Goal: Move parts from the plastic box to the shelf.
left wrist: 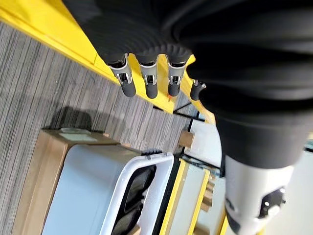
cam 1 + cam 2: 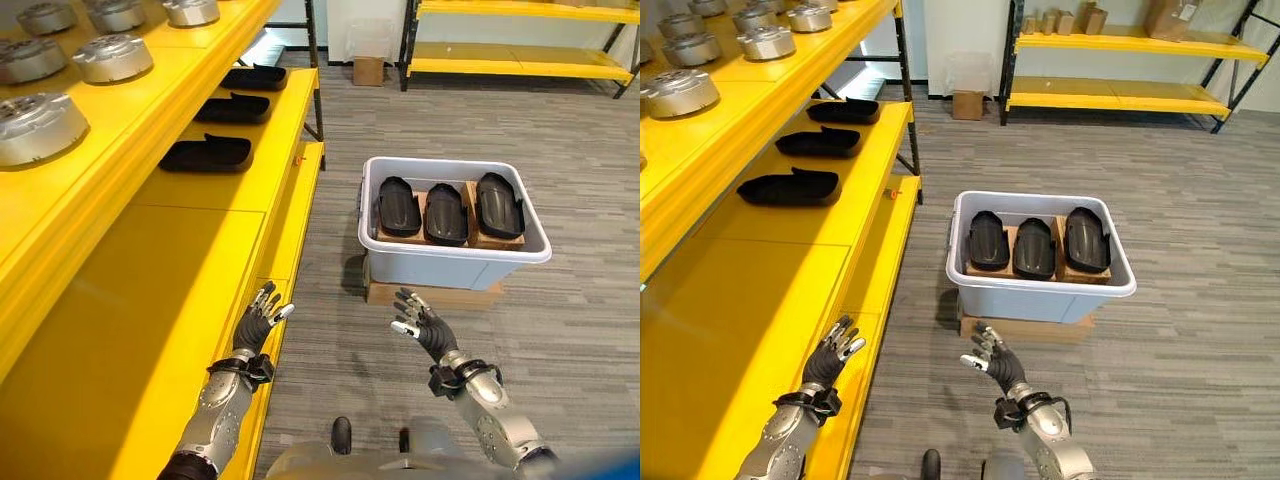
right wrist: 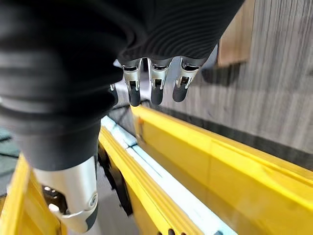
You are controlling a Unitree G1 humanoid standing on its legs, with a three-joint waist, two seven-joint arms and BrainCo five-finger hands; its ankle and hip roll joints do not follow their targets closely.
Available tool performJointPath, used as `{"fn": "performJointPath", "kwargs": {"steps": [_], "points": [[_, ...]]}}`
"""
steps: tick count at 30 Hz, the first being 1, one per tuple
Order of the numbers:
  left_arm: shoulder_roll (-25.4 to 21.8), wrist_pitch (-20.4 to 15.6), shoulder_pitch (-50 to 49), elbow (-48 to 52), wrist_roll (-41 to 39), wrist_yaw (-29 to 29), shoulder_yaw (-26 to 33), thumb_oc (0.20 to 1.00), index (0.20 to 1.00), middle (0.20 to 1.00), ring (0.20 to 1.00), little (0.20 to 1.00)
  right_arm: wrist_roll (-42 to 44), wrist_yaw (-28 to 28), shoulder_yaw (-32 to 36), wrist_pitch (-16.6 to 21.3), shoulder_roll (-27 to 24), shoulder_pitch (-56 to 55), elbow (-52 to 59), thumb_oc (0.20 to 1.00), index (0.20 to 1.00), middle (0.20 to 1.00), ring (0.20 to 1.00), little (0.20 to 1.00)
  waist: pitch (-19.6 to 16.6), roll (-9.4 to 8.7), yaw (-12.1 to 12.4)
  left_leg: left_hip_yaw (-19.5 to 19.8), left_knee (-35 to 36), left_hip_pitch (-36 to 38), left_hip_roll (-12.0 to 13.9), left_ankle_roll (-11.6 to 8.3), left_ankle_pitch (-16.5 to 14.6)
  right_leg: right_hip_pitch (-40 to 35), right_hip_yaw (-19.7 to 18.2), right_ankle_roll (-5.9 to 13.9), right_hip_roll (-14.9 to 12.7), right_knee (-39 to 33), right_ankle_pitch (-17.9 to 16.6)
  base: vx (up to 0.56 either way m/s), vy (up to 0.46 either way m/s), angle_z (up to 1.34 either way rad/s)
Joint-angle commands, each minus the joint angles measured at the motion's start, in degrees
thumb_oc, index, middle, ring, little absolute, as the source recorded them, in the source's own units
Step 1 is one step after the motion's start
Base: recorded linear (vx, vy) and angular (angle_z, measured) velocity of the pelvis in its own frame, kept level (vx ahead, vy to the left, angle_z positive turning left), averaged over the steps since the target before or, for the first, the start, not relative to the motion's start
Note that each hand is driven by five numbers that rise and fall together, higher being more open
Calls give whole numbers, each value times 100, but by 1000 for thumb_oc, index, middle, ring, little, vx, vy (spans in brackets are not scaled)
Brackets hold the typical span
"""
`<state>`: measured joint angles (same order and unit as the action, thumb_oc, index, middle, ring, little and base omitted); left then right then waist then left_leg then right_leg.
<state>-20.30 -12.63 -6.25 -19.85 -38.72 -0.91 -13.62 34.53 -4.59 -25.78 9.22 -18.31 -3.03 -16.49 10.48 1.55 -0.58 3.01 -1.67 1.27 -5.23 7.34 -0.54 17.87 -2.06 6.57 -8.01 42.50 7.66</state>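
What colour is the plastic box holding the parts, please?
Pale grey plastic box, clearest in the left eye view; the parts inside are black.

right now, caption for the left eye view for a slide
Both open hands, left and right, empty before a grey box holding three black parts.

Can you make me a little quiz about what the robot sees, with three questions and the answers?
1. How many black parts lie in the box?
2. True or false: the right hand is holding a part.
3. The black parts already on the shelf lie A) on the middle level, B) on the floor, C) in the box.

Key: 1. Three, side by side. 2. False; both it and the left hand are open and hold nothing. 3. A; silver round parts sit on the level above.
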Motion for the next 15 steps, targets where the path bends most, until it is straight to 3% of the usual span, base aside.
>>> {"fn": "performJointPath", "kwargs": {"steps": [1,3,4,5,7,9,11,12,14,15], "points": [[-14,-266,23,230,112,-30,133,1000,1000,1000,1000,1000,-65,-47,138,222,19,-5,184,1000,1000,1000,1000,1000,-329,48,-141,290,-27,340,191,-352,-437,-518,396,56,-479,-2361,-1261,248,-178,25],[-1,-298,38,173,65,-49,117,1000,1000,1000,1000,1000,-146,-17,131,183,13,-8,191,1000,1000,1000,1000,1000,-321,-11,-243,425,65,612,182,-506,-667,-522,219,275,-948,-3749,-1822,303,-245,20],[1,-299,37,172,65,-49,116,1000,1000,1000,1000,1000,-147,-16,132,183,12,-10,191,1000,1000,1000,1000,1000,-306,2,-241,425,69,637,197,-506,-677,-560,231,275,-934,-3780,-1834,340,-285,9],[33,-312,3,176,80,-34,136,1000,1000,1000,1000,1000,-254,24,109,157,18,11,206,1000,1000,1000,1000,1000,-351,-35,-232,404,143,860,303,-609,-812,-491,402,428,-1078,-4153,-2053,190,-159,2],[45,-303,-15,130,84,-39,153,1000,1000,1000,1000,1000,-268,4,121,137,-2,-23,228,1000,1000,1000,1000,1000,-416,-86,-205,425,172,919,316,-647,-871,-682,570,435,-1062,-4268,-1992,286,-263,2],[119,-315,16,63,122,-42,135,1000,1000,1000,1000,1000,-286,-11,99,135,-22,4,185,1000,1000,1000,1000,1000,-574,-166,-206,405,231,1070,465,-763,-964,-829,624,444,-954,-4343,-2097,322,-335,17],[156,-291,58,93,-6,-55,113,1000,1000,1000,1000,1000,-220,-23,134,176,-160,55,229,1000,1000,1000,1000,1000,-673,-116,-233,422,-38,984,886,-965,-924,-855,823,305,-686,-4030,-1801,239,-430,47],[162,-297,126,62,-13,-76,47,1000,1000,1000,1000,1000,-139,-21,108,191,-225,89,209,1000,1000,1000,1000,1000,-672,-58,-278,477,-209,896,1153,-1087,-762,-851,861,173,-494,-3884,-1548,198,-418,28],[182,-298,167,47,-44,-72,27,1000,1000,1000,1000,1000,-99,-21,95,208,-250,104,205,1000,1000,1000,1000,1000,-664,-37,-293,498,-362,808,1251,-1158,-602,-849,888,105,-412,-3816,-1435,140,-259,-2],[199,-315,200,50,-158,-63,16,1000,1000,1000,1000,1000,-51,8,81,232,-321,136,207,1000,1000,1000,1000,1000,-640,-8,-294,540,-670,669,1370,-1246,-149,-909,945,-16,-278,-3730,-1271,153,-238,-7]]}}
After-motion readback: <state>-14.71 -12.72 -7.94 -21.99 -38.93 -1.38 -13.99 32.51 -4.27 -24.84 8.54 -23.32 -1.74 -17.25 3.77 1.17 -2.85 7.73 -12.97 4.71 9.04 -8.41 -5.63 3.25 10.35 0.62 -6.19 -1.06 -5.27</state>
